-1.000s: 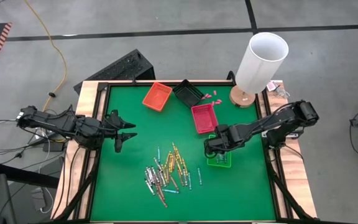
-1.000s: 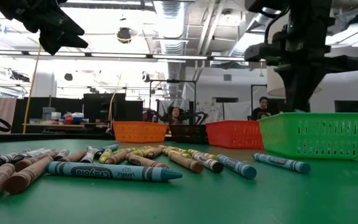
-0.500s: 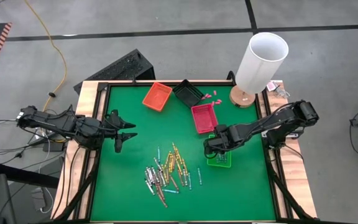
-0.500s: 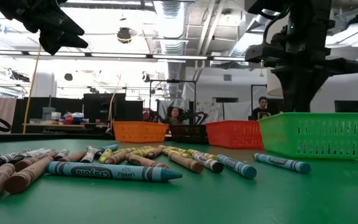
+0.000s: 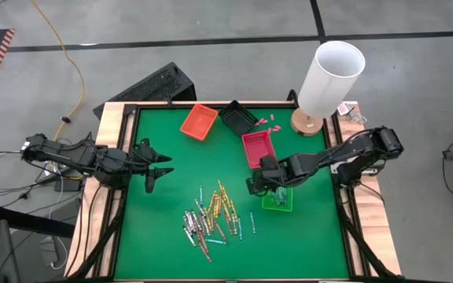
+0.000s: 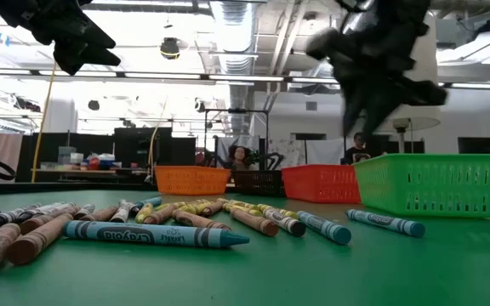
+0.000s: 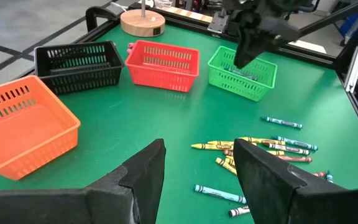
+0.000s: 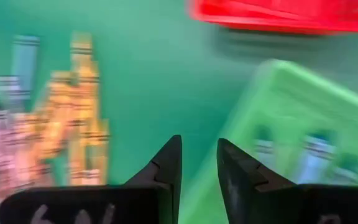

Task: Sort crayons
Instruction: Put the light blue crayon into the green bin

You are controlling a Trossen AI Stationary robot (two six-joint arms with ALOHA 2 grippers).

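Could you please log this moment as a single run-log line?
right gripper: empty, open, beside green tray | left gripper: open, waiting at left | crayons: piled mid-table

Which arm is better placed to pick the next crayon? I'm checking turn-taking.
Probably right: the right gripper is empty, beside the green tray, nearer the crayons. The left gripper hangs open at the table's left edge.
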